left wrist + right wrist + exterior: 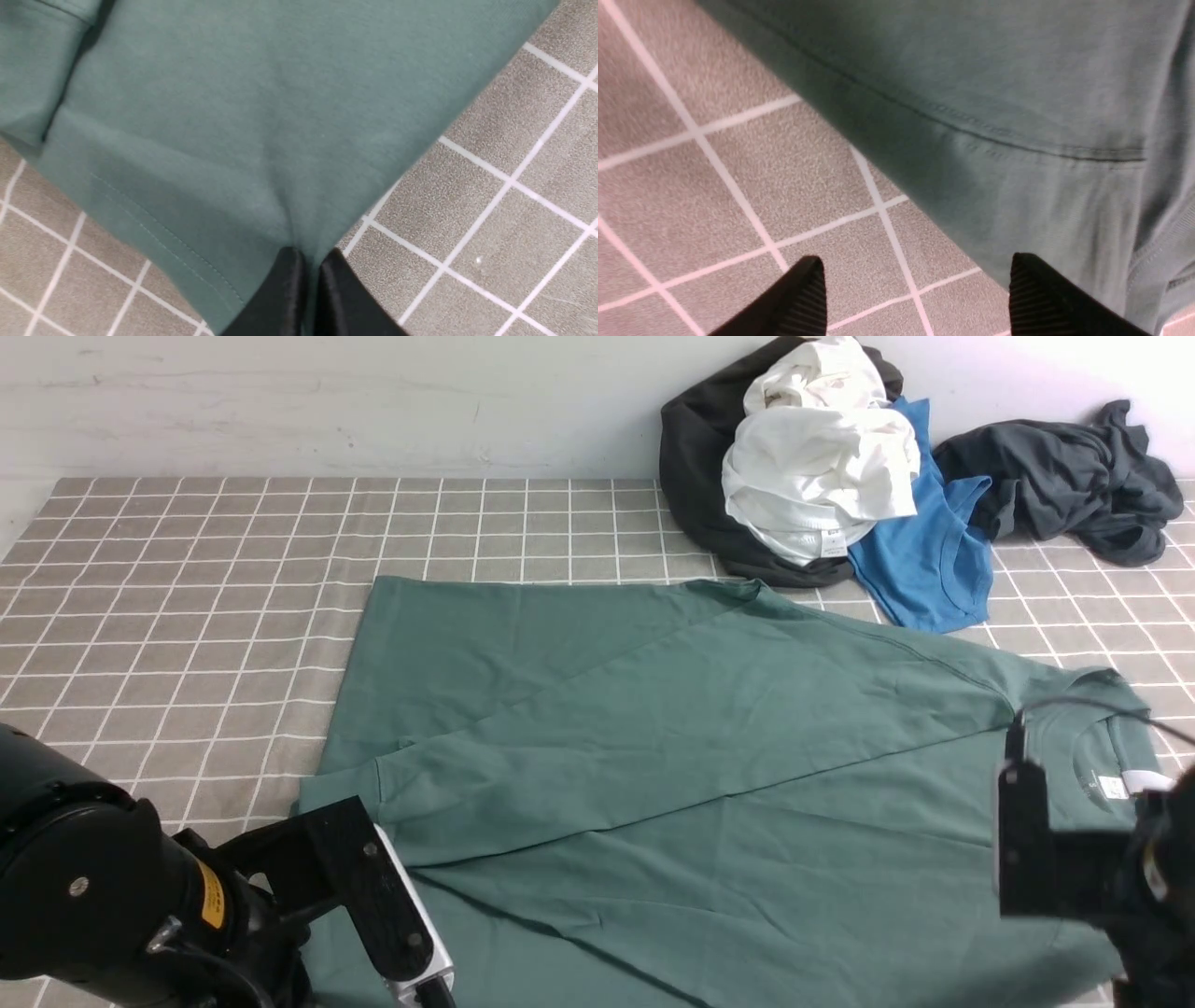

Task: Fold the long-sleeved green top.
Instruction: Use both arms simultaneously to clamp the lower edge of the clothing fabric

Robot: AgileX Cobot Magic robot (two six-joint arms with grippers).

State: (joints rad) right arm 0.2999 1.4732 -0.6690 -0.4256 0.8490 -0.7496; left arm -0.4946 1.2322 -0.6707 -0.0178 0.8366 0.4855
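Top (pixel 747 896) lies spread flat on bench (pixel 187 569), mid to R side; collar (pixel 1083 709) at R end, hem at L end by L arm. One sleeve (pixel 653 737) folded diagonally across body. White label (pixel 1113 787) shows inside collar. L tool (pixel 312 273) pinched tight on top's hem corner, fabric caught btwn fingers, no gap. R tool (pixel 917 275) wide open, holding nothing: one finger (pixel 803 294) over bare bench, other over top's edge nr a seam. Far R by wall: pile w/ black garment (pixel 691 476), white garment (pixel 822 457), blue shirt (pixel 924 569); grey garment (pixel 1064 476) beside it. Blue shirt's tip is just beside top's far edge.
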